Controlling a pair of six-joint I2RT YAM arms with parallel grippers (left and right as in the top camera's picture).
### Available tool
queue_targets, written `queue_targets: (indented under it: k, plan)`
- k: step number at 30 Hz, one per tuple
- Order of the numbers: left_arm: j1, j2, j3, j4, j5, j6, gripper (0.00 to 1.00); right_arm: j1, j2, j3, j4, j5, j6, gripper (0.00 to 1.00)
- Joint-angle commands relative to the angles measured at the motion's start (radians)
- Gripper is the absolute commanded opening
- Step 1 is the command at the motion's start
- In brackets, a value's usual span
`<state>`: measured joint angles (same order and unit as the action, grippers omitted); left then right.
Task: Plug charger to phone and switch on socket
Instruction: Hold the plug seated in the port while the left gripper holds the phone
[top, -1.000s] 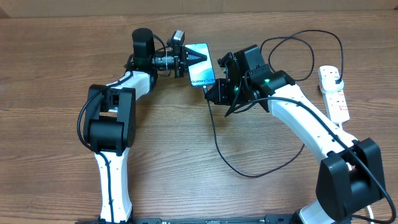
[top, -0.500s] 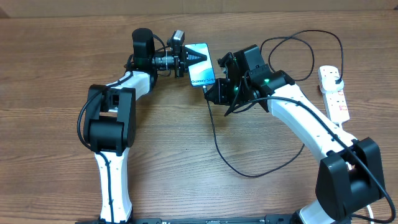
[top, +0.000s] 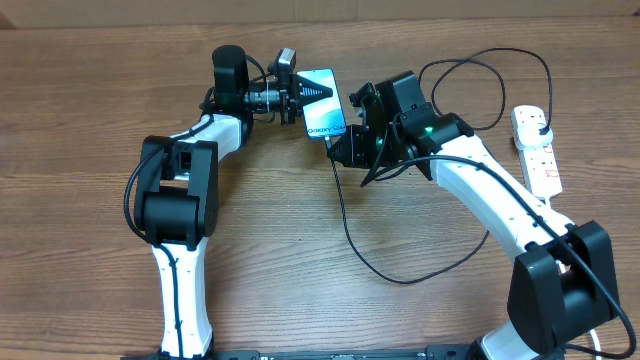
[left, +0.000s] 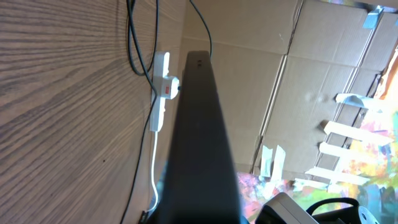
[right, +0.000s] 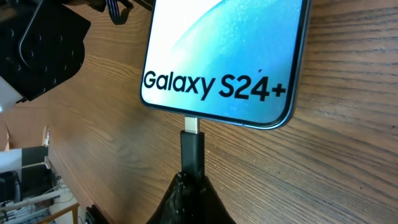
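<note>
Phone: slim rectangular smartphone with light blue-white screen and dark edges (top: 322, 101) is held up above the brown wood-grain table (top: 90, 120), near the far middle, "Galaxy S24+" text at the end facing the right arm.
Left gripper: left gripper (top: 300, 92) is sitting at the phone's far end, fingers reaching over it; it is clamped on the phone, holding it up above the table. Left wrist view is showing a dark edge-on slab.
Right gripper: right gripper (right: 191, 190) is pinching closed on the small black connector tip (right: 192, 146) of the long thin black charger cable (top: 352, 235), silver end meeting the phone's bottom port.
Insertion: silver metal is showing between connector body and phone edge, so judging it not fully seated.
Socket: white oblong power strip with red switch marks (top: 537, 150) is lying at the right edge, well apart from both grippers; black plug looks to be sitting in its far end, too small to be sure. Switch not yet touched.
Risk 1: pushing off-axis, connector binding or tilting, cause: slight misalignment with port.
Risk 2: phone sliding away under the push, cause: weak left hold.
Risk 3: releasing early, cable stiffness pulling the tip out.
Risk 4: right arm dragging the slack loop when reaching for the socket.
</note>
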<state>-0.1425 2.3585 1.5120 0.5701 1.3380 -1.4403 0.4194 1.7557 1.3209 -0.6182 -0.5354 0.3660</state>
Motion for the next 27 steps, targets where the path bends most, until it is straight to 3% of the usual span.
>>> queue_targets:
  k: [1, 27]
  plan:
    - [-0.004, -0.008, 0.029, 0.011, 0.013, 0.013, 0.04, -0.004, 0.007, 0.001, 0.015, -0.007, 0.002, 0.04]
    - [-0.004, -0.008, 0.029, 0.011, 0.016, 0.013, 0.04, -0.004, 0.007, 0.001, 0.007, 0.037, 0.028, 0.04]
